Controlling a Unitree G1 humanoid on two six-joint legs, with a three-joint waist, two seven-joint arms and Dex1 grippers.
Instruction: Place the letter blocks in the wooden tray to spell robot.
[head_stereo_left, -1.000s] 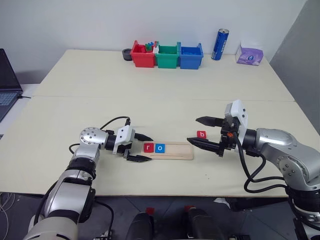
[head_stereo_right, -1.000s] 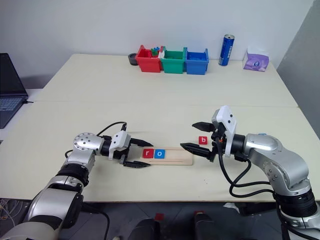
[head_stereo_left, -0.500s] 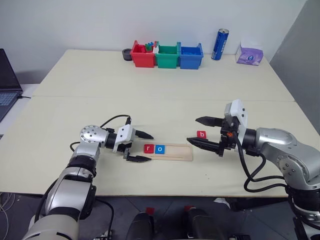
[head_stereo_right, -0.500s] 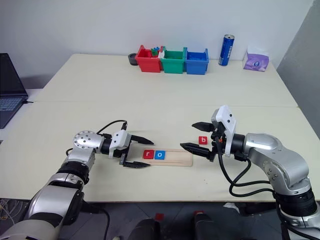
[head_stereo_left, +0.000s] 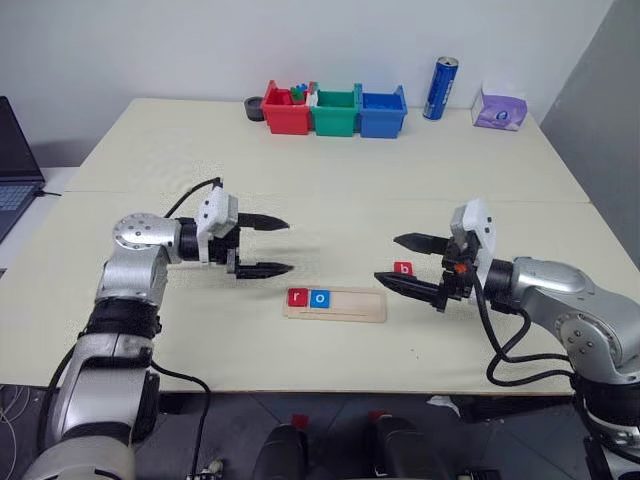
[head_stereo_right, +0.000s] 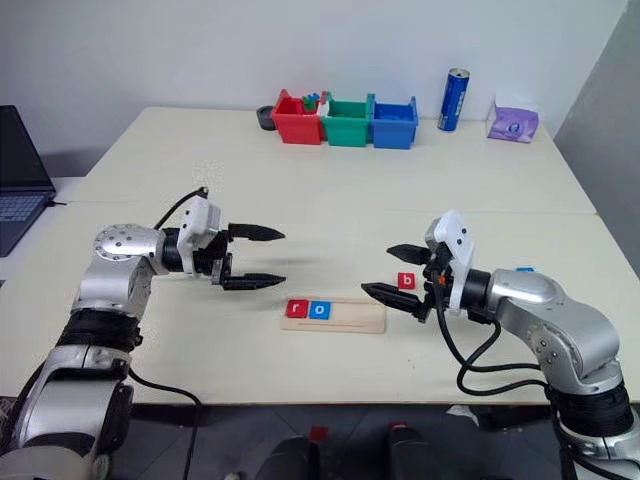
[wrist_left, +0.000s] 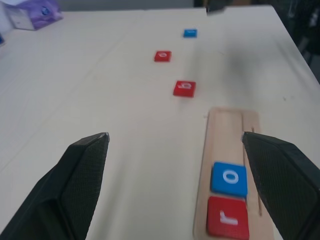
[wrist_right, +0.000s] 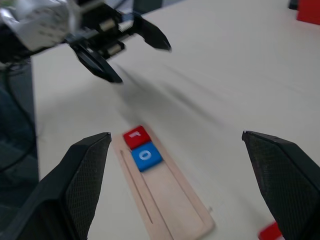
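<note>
The wooden tray (head_stereo_left: 350, 306) lies near the table's front edge. A red "r" block (head_stereo_left: 297, 297) and a blue "o" block (head_stereo_left: 319, 298) sit side by side at its left end. A red "b" block (head_stereo_left: 403, 268) lies on the table just past the tray's right end, well below my open right gripper (head_stereo_left: 386, 258). My left gripper (head_stereo_left: 290, 246) hangs open and empty above the table, left of and behind the tray. The left wrist view shows another red block (wrist_left: 162, 56) and a blue block (wrist_left: 189, 33) farther along the table.
Red (head_stereo_left: 285, 110), green (head_stereo_left: 335, 112) and blue (head_stereo_left: 383, 112) bins line the far edge. A blue can (head_stereo_left: 440, 88) and a purple tissue pack (head_stereo_left: 499, 110) stand to their right. A laptop (head_stereo_left: 10, 170) sits at the far left.
My left gripper has risen from the tray's left end and pulled back to the left, still open. The right gripper and the blocks have stayed put.
</note>
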